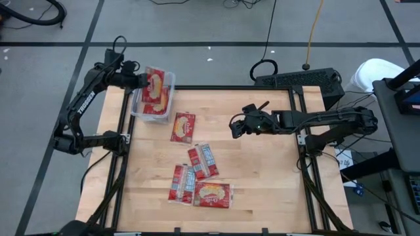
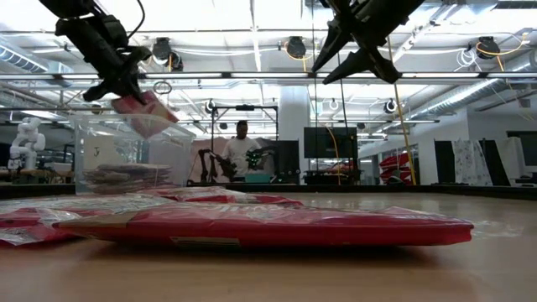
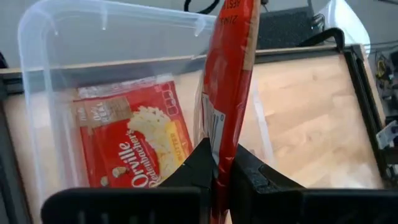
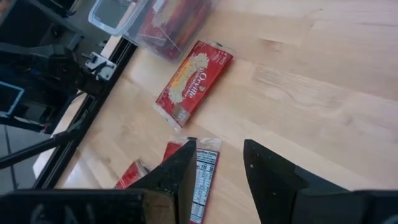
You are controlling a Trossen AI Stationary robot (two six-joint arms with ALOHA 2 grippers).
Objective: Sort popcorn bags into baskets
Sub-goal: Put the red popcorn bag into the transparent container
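The basket (image 1: 170, 80), a clear tub, stands at the table's far left corner with red popcorn bags (image 3: 130, 146) lying flat inside. My left gripper (image 1: 142, 81) is over the basket's left side, shut on another popcorn bag (image 1: 157, 84), which appears edge-on in the left wrist view (image 3: 229, 74). Several more bags lie flat on the wood: one (image 1: 183, 127) near the basket, the others (image 1: 203, 161) (image 1: 211, 195) in a loose group toward the near edge. My right gripper (image 1: 234, 126) hangs open above the table's middle right, with nothing between its fingers (image 4: 217, 168). My left gripper pinches one end of the popcorn bag (image 3: 222, 163) between its two fingers, one on each flat face. The fingers slant down from the table's left side. The bag sticks out beyond them over the basket, tilted and lifted clear above the bags inside (image 2: 148, 110).
A black frame rail (image 1: 125, 141) runs along the table's left side, another along the right (image 1: 300, 141). Bare wood stretches across the table's right half. A black box lies beyond the far edge. A person stands far back in the room (image 2: 241, 147).
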